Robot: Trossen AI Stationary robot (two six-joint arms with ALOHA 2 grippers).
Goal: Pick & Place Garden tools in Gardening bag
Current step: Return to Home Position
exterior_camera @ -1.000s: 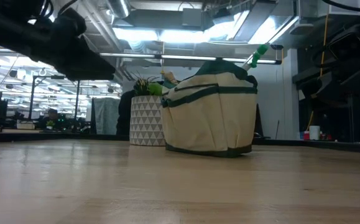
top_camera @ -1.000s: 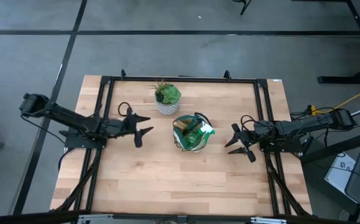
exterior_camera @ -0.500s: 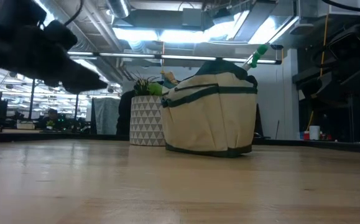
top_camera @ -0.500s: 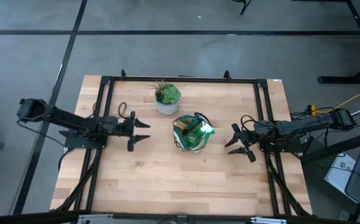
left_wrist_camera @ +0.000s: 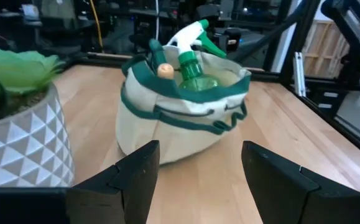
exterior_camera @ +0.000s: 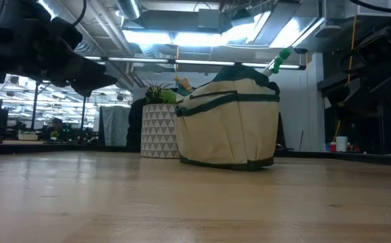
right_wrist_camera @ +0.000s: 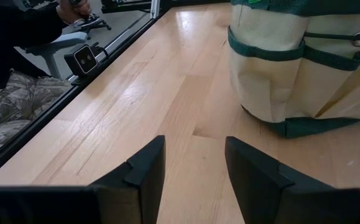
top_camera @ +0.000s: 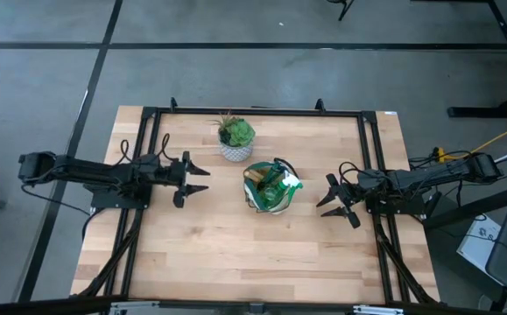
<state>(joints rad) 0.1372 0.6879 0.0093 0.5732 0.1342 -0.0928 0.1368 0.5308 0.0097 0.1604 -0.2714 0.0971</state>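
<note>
The tan, green-trimmed fabric gardening bag (exterior_camera: 229, 128) sits centrally on my light wooden table (top_camera: 235, 254), with the translucent green spray bottle (left_wrist_camera: 195, 65) inside it. The white patterned plant pot (top_camera: 234, 152) stands just beside it. I have the left gripper (top_camera: 196, 180) left of the bag and the right gripper (top_camera: 330, 194) to its right, both apart from it.

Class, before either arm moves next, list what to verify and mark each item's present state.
1. The spray bottle is inside the gardening bag: ok.
2. The gardening bag stands upright: ok.
3. The left gripper is open, empty, apart from the gardening bag: ok.
4. The right gripper is open, empty: ok.
5. The potted plant is upright: ok.
</note>
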